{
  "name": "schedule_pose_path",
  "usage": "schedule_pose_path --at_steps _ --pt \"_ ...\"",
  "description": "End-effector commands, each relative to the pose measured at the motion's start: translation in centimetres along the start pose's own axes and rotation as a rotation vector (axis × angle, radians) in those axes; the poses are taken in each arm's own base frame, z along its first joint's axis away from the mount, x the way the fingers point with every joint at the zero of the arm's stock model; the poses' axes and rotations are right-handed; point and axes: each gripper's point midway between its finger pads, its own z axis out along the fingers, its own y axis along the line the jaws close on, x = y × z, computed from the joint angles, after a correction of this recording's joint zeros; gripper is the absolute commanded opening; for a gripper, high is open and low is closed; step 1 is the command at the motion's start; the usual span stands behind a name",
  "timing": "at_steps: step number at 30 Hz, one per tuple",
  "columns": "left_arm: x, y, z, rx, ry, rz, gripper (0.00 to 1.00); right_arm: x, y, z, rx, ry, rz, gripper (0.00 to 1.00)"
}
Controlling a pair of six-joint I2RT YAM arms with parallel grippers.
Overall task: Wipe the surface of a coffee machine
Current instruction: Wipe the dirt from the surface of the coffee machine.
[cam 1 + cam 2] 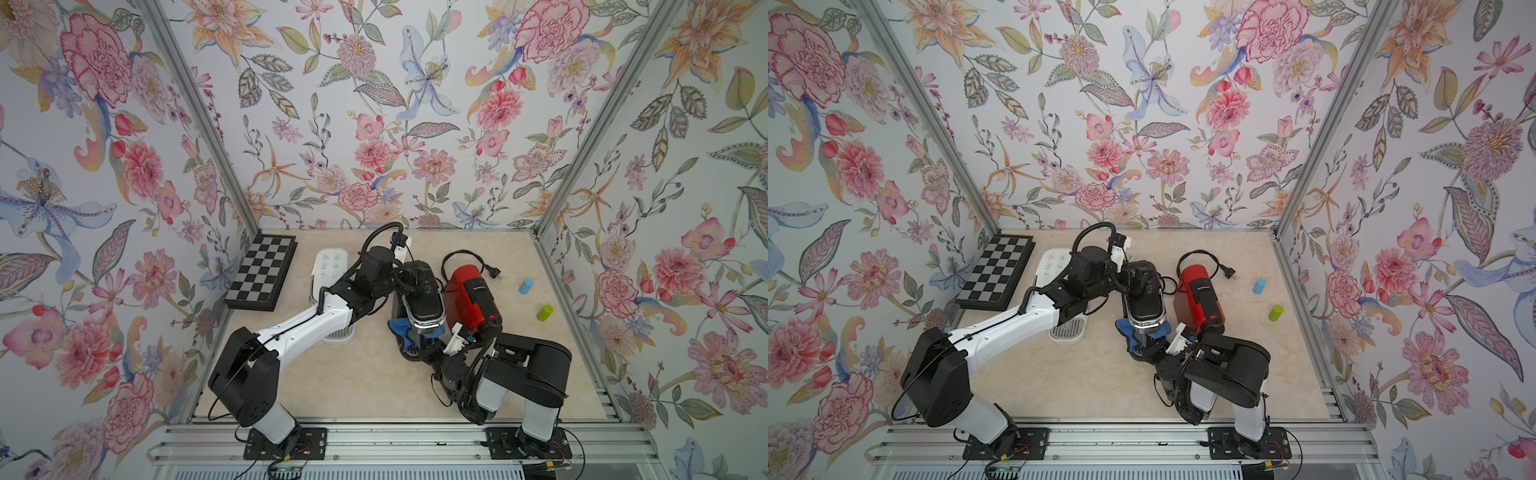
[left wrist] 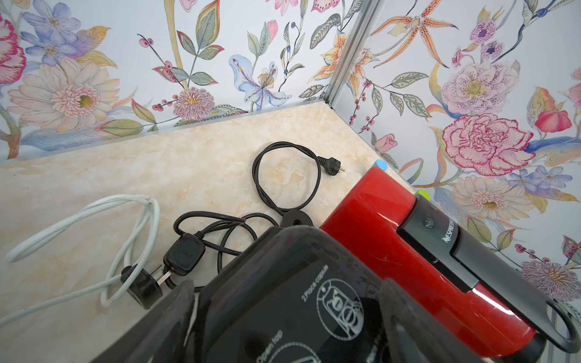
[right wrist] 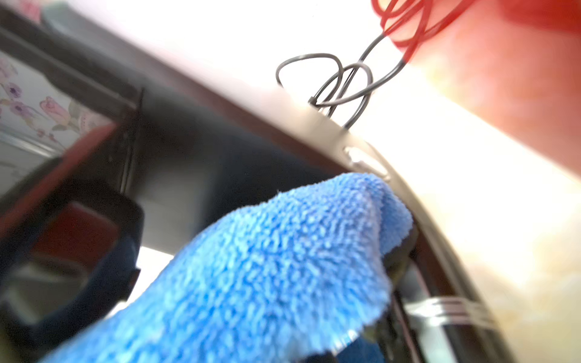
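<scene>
Bracing and wiping are split between the arms. The left tool [image 2: 287, 314] straddles the rear of the black coffee machine [image 1: 424, 299], jaws spread wide, one on each flank. In the left wrist view both appear to bear on the casing, so we read this as a steadying grip, presumably so the machine does not slide under the wipe. The machine stands mid-bench [image 1: 374, 382], just beside the red Nespresso machine [image 1: 469, 299], with a white coffee machine [image 1: 328, 266] on its other side.

The right tool [image 1: 424, 345] is clamped shut on a blue microfibre cloth [image 3: 267, 267], low at the front of the black machine, beneath its chrome-trimmed nose. The cloth drapes over the fingertips, which keeps hard plastic off the glossy shell.

Judgement: wiping is under way on the front; the top and sides look untouched by the cloth at this instant. The loose power cords [image 2: 220, 232] behind could snag.
</scene>
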Motion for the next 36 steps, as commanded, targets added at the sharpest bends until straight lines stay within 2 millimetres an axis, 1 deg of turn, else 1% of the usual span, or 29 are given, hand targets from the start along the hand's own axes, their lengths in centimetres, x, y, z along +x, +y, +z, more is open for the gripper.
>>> schedule_pose_path --at_steps 1,3,5,7,9,16,20,25,28,32,36 --pt "7.8 2.8 0.9 -0.112 0.257 0.019 0.92 -2.5 1.5 0.3 -0.052 -0.058 0.042 0.00" --pt "7.8 2.8 0.9 -0.111 0.257 0.020 0.92 -2.9 2.5 0.8 -0.085 -0.052 0.032 0.00" --pt "7.9 2.8 1.0 -0.111 0.262 0.023 0.92 -2.9 3.6 1.1 -0.116 -0.048 0.007 0.00" --pt "8.0 2.8 1.0 -0.110 0.265 0.023 0.92 -3.0 4.0 1.2 -0.123 -0.054 0.007 0.00" --pt "8.0 2.8 1.0 -0.110 0.264 0.024 0.92 -2.8 3.8 1.4 -0.120 -0.046 0.014 0.00" --pt "7.9 2.7 1.1 -0.106 0.267 0.027 0.92 0.6 3.5 2.8 -0.116 0.022 0.015 0.00" --pt "7.6 2.9 0.9 -0.114 0.258 0.035 0.92 2.6 4.5 3.7 -0.144 0.056 0.020 0.00" --pt "7.8 2.8 1.0 -0.108 0.263 0.034 0.92 3.9 5.2 4.0 -0.165 0.077 0.021 0.00" --pt "7.8 2.8 1.0 -0.110 0.264 0.034 0.92 3.4 4.8 3.5 -0.149 0.065 0.026 0.00" --pt "7.6 2.8 0.9 -0.112 0.259 0.038 0.92 1.4 4.3 2.1 -0.128 0.025 0.005 0.00" --pt "7.7 2.8 1.0 -0.108 0.264 0.034 0.92 -0.4 5.0 0.8 -0.142 -0.012 -0.034 0.00"
